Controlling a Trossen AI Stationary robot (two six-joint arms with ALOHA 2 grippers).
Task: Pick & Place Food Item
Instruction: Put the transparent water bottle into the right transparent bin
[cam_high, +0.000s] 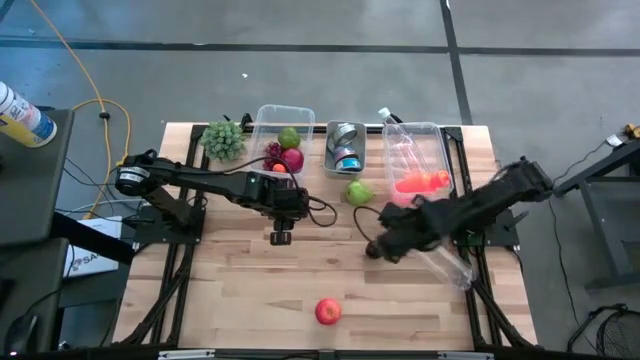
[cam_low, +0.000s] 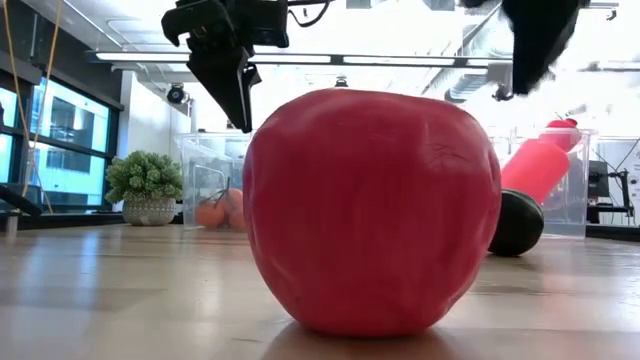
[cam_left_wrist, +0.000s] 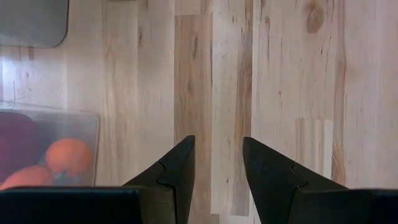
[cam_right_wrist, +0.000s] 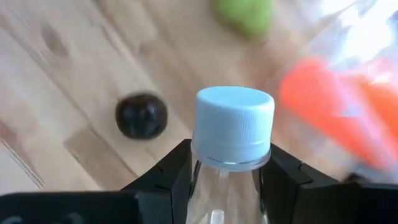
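A red apple (cam_high: 327, 311) rests on the table near its front edge and fills the low view (cam_low: 370, 210). A green fruit (cam_high: 358, 190) and a dark round fruit (cam_right_wrist: 142, 115) lie on the table near the middle. My right gripper (cam_high: 392, 242) is over the table's right half, shut on a clear bottle (cam_high: 448, 264) with a pale cap (cam_right_wrist: 234, 124). At mid-table my left gripper (cam_high: 280, 236) hangs above bare wood, open, with nothing between its fingers (cam_left_wrist: 217, 168). My right gripper pinches the bottle's neck (cam_right_wrist: 227, 174), just below the cap, between its two fingers. The fingers come steeply from above. The cap sticks out past the fingertips, clear of the table, and the clear body runs back under the wrist. Whether its base touches the table I cannot tell.
Along the far edge stand a clear bin (cam_high: 283, 112) with fruit, a metal tray (cam_high: 332, 160) with cans, and a clear bin (cam_high: 437, 135) with an orange item and a bottle. A potted plant (cam_high: 222, 140) sits at the far left. Bare wood lies around the apple.
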